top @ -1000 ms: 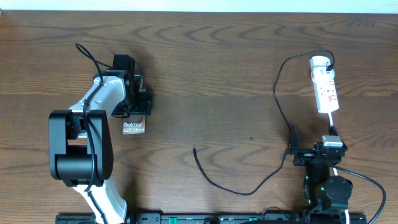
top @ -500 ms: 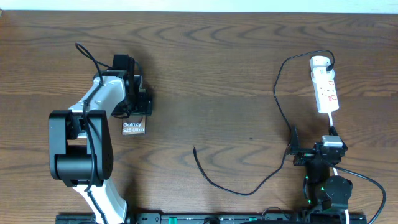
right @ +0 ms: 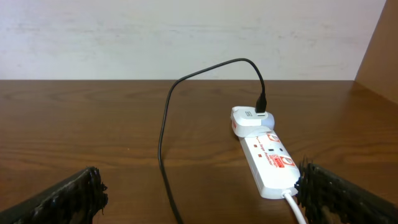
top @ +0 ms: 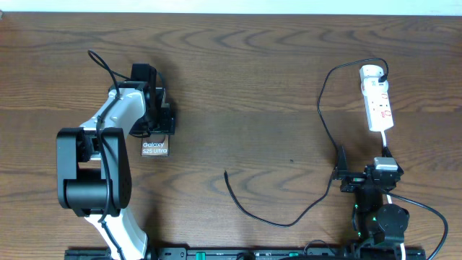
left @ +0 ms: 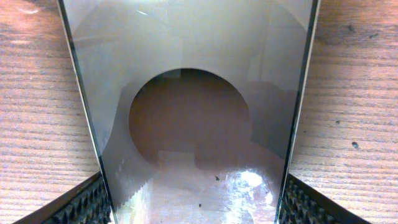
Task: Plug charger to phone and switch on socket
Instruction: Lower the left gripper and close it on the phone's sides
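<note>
Presently phone [left: 199,93] is lying between left hand's [left: 198,204] fingers [left: 81,205] (whether clamped, I cannot tell), arm stretching forward; right hand [right: 199,199] is hanging released.

A dark brown wooden bench [top: 274,87] with wavy grain fills the overhead view. Behind its far edge stands a plain off-white wall [right: 186,37], evenly lit. To the right of that wall, a light brown panel [right: 382,56] rises at an angle.
</note>
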Controlling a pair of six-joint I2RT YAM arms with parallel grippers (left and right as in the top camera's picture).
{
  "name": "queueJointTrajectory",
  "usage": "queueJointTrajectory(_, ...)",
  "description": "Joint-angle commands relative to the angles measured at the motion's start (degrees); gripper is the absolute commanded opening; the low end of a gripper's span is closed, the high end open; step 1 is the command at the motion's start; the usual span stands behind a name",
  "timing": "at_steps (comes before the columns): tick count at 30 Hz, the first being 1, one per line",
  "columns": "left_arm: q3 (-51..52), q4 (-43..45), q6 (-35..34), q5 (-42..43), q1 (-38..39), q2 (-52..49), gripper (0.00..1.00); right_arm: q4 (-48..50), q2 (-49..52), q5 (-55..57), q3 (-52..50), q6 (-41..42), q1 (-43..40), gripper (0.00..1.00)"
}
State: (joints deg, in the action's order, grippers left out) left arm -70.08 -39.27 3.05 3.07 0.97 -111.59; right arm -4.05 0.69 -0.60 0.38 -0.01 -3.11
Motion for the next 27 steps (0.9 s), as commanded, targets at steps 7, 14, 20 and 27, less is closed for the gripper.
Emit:
queueJointTrajectory(7, 1.6, -0.7, 0.3, -0.6, 0.0, -1.3, 0.64, -0.2, -0.3, 0.0, -0.1, 0.4, -0.2, 0.99)
queueJointTrajectory(14, 1.6, -0.7, 0.3, -0.6, 0.0, -1.3, 0.52, -0.2, -0.3, 0.0, -0.1, 0.4, -0.2, 0.99)
queueJointTrajectory(20, 1.6, -0.7, 0.3, -0.6, 0.0, -1.3, 0.14, -0.2, -0.3, 0.0, -0.1, 0.4, -0.2, 0.99)
queueJointTrajectory(27, 1.6, -0.7, 0.3, -0.6, 0.0, -1.3, 0.07, -0.2, -0.3, 0.0, -0.1, 0.4, -0.2, 0.99)
